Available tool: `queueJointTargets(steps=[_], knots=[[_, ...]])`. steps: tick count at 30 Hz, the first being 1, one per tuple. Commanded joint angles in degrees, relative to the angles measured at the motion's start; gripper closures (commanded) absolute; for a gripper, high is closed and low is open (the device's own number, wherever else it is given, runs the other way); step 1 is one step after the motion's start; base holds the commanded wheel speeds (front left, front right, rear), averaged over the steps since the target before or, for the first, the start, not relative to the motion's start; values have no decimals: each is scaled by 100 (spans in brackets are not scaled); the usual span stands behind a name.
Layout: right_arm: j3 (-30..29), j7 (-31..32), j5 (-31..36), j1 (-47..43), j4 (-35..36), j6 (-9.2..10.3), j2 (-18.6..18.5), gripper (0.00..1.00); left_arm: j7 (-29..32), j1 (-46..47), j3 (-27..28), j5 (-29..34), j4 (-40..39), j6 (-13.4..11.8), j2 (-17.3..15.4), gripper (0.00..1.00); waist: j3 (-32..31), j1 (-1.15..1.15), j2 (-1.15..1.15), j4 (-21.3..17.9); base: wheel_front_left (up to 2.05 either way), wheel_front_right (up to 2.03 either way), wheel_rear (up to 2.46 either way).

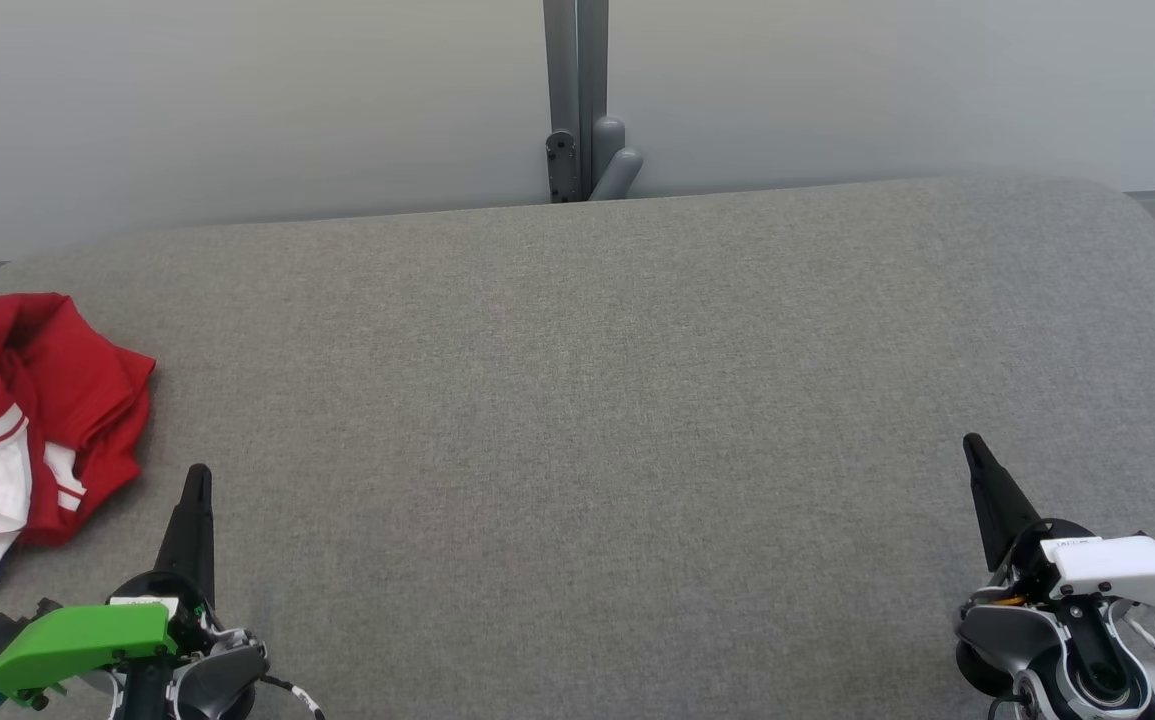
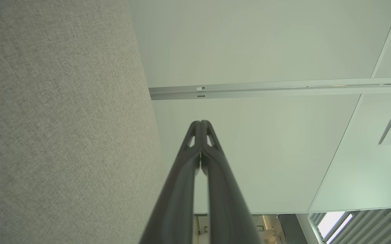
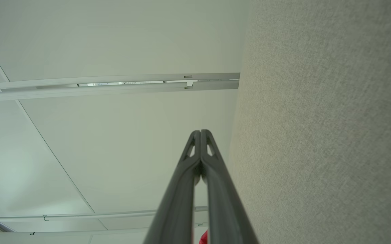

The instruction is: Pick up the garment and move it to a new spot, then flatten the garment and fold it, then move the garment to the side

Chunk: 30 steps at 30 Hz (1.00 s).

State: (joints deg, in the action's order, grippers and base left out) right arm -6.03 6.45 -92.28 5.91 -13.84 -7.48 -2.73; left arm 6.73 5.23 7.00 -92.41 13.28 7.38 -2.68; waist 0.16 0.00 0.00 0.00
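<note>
Holding the left hand (image 1: 199,478) low at the lower left of the head view, above the near part of the grey bench (image 1: 577,400), with its two dark fingers pressed together into one narrow point and gripping nothing. Pointing it away toward the pale wall (image 1: 237,100) behind the bench, leaning slightly to the right. Carrying a green cover (image 1: 77,640) on the wrist just behind it.

Holding the right hand (image 1: 972,448) in a matching pose at the lower right, well apart from the left, again with fingers closed tight on nothing, leaning slightly left toward the middle of the bench. Carrying a white cover (image 1: 1127,565) on that wrist.

Looking along the fingers in each wrist view and finding the tips meeting, with only small slots open just behind them. Turning both wrists on their sides, with bench cloth running up the left of the left wrist view and up the right of the right wrist view, and with the wall beyond the tips.

Leaving the red garment (image 1: 47,390) crumpled in a heap at the far left edge of the bench, with white lining and white stripes showing on its near side. Leaving it near the left hand, to the left of the fingertip and apart from it. Catching a small sliver of red at the bottom edge of the right wrist view, beside the fingers. Showing a grey post (image 1: 577,90) rising against the wall behind the middle of the bench.
</note>
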Motion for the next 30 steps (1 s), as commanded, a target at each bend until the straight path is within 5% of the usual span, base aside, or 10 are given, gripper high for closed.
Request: queueJointTargets(steps=[1,30], knots=[[-5,4,-42,13,26,-2,-28,100,12,43,4,-10,-19,24,-38,100,0,0,0,0,0,0,0],[-4,4,-42,13,26,-2,-28,100,12,43,4,-10,-18,24,-38,100,0,0,0,0,0,0,0]])
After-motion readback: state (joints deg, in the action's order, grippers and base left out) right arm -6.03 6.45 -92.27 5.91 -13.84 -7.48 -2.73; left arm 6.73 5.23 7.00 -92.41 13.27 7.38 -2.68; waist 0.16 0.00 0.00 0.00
